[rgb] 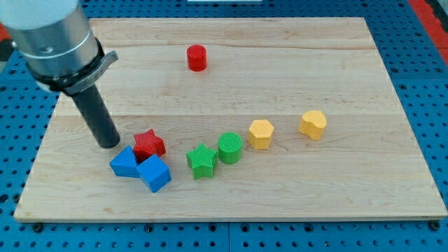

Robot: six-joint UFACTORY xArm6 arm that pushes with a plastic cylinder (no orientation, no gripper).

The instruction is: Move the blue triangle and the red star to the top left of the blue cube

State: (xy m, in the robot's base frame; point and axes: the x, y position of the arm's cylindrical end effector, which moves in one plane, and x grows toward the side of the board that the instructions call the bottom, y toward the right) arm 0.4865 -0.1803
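Arm: its grey housing is cut off by the view's top-left corner.
My tip [108, 143]: bare rod end, pinching nothing, on the wooden board [350, 189], just left of the red star, above the blue triangle.
Blue triangle [124, 164]: touching the blue cube's left side; its right edge is hidden.
Red star [148, 144]: touching both blue blocks from above.
Blue cube [155, 173]: lowest of the cluster.
Green star [201, 160]: beside the green cylinder [229, 147].
Red cylinder [197, 57]: alone near the top.
Yellow blocks [260, 133], [313, 124]: shapes hard to make out.
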